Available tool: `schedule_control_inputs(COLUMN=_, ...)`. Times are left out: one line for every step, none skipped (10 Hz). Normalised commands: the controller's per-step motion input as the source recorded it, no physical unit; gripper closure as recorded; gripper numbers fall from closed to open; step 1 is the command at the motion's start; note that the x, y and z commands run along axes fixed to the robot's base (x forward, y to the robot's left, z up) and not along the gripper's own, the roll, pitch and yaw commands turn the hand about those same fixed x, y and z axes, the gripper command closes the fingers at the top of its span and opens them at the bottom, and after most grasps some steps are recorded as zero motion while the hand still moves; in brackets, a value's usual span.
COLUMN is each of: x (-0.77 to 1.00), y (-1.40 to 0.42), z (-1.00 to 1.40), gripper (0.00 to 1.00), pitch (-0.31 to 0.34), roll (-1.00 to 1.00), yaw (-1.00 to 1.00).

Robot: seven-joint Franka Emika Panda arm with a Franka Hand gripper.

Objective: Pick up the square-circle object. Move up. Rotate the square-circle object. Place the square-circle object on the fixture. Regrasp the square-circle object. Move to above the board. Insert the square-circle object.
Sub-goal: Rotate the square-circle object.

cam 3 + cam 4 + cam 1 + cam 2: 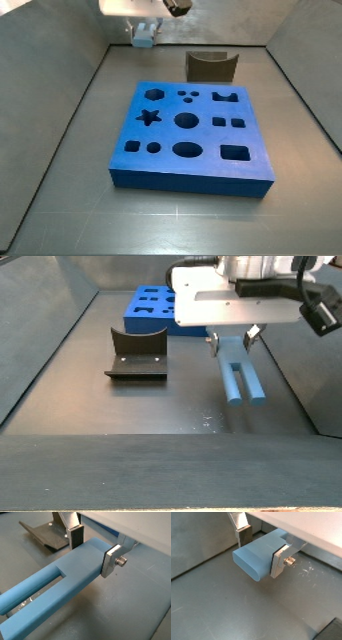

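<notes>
Gripper (92, 549) is clamping the square-circle object (63, 587) at one end, hanging beside the fixture (136, 354), probably clear of the floor; board (187, 135) well apart.

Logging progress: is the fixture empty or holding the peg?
Empty. The fixture has nothing in its notch; the peg is beside it, clamped between the claw fingers.

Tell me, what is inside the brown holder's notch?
Nothing shows inside the fixture; its notch looks bare. The claw holds the square-circle object beside it, above the floor. The peg's top end shows between the claw fingers.
</notes>
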Motion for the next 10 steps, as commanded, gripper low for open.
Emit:
schedule_control_inputs(x=0.03, y=0.01, z=-1.00, gripper=1.00, pitch=-0.022, roll=0.01, yaw=0.05)
schedule_control_inputs(x=0.03, y=0.01, z=-0.91, gripper=1.00, pitch=-0.018, roll=0.00, yaw=0.04)
schedule_control_inputs(x=0.04, y=0.01, z=-0.73, gripper=1.00, pitch=-0.012, roll=0.00, yaw=0.03)
schedule_control_inputs(x=0.04, y=0.01, z=-0.59, gripper=1.00, pitch=-0.007, roll=0.00, yaw=0.02)
schedule_control_inputs(x=0.04, y=0.01, z=-0.40, gripper=1.00, pitch=-0.009, roll=0.00, yaw=0.02)
schedule_control_inputs(x=0.04, y=0.01, z=-0.27, gripper=1.00, pitch=-0.009, roll=0.00, yaw=0.02)
schedule_control_inputs(x=0.00, y=0.00, z=0.00, gripper=0.00, pitch=0.000, roll=0.00, yaw=0.00)
schedule_control_inputs(x=0.00, y=0.00, z=1.00, gripper=0.00, pitch=0.000, roll=0.00, yaw=0.00)
schedule_control_inputs(x=-0.01, y=0.00, z=1.00, gripper=0.00, pitch=0.014, roll=0.00, yaw=0.00)
schedule_control_inputs(x=-0.01, y=0.00, z=1.00, gripper=0.00, pitch=0.025, roll=-0.01, yaw=0.00)
